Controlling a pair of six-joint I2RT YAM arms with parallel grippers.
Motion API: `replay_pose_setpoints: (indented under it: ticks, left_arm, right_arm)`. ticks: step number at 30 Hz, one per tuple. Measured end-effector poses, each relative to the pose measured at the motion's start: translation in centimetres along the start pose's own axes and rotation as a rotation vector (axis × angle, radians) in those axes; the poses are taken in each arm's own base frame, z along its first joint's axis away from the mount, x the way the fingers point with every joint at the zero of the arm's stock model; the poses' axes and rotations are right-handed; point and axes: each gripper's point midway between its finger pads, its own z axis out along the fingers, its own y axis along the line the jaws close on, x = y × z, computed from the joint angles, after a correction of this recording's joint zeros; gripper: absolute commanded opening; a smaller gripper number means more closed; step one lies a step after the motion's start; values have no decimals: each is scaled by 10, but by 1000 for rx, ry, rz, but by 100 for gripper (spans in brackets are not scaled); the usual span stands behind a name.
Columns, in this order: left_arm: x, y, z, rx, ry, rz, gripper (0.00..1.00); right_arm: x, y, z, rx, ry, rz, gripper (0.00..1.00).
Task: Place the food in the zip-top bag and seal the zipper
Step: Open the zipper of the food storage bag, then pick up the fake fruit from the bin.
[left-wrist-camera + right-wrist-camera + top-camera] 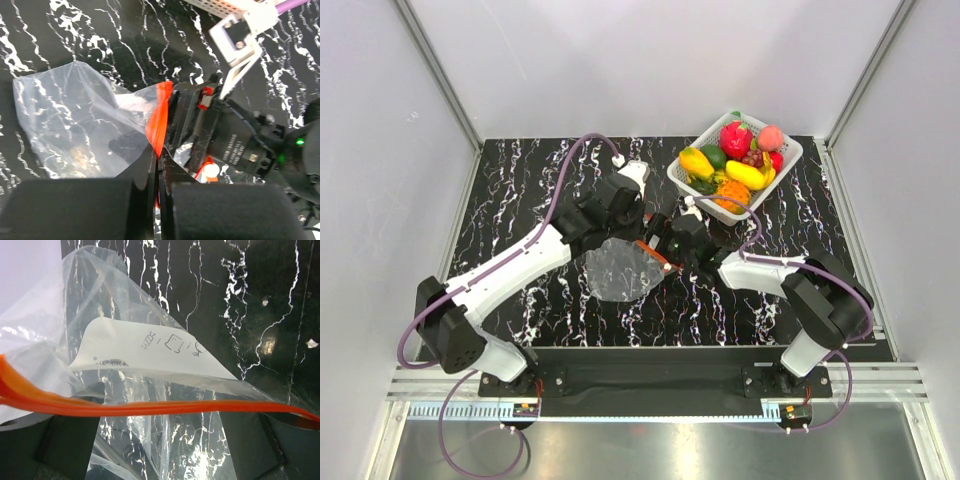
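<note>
Zip-top bag [615, 272] is held up over mid-table, zipper [150, 408] slanting toward the right edge. Left gripper [157, 155] pressed together on the strip's left end; right gripper [674, 245] spread, straddling it. Food [740, 160] in basket [680, 181], far right corner, nearer right arm

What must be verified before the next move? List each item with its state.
1. Left end effector gripping the zipper: ok, shut on the strip.
2. Right end effector gripping the zipper: not ok, fingers apart, the strip lies across them.
3. Bag mouth open: cannot tell.
4. Food in the zip-top bag: not ok, the pieces in view sit in the basket.
5. Bag held up between both arms over the table: ok.
</note>
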Motion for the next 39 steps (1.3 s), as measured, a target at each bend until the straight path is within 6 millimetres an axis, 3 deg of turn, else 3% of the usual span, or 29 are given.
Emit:
replay_pose_setpoints:
  ticks: [10,14,15,19,22,25,29,35,38,39]
  left_arm:
    - [4,13,5,-56,2,63,0]
    - [7,21,14,-96,6,82,0]
    - [9,24,18,-105,10,86,0]
    - [14,32,28,-130,27,92,0]
    - [18,38,33,-143,37,92,0]
    - [18,41,33,-149,36,90,0]
    - [15,40,35,-148,33,91,0]
    - [11,37,44,-151,40,98,0]
    - [10,37,46,-153,42,98,0]
    - [9,37,45,-154,41,98,0]
  right_arm:
    - [-12,14,-17,-18,-32,-17,93]
    - [-22,24,-28,-46,-68,-17,79]
    - [-23,25,-31,-50,-74,-15,71]
    - [-29,29,-39,-61,-95,-10,69]
    - [-32,32,-46,-61,-103,-14,78]
    - [-41,32,-59,-44,-121,-33,80]
    - [-79,29,-80,3,-192,-67,82]
    - [-170,13,-119,119,-355,-102,85]
    - [-200,4,-124,184,-393,-120,88]
    - [-209,0,-121,213,-400,-137,95]
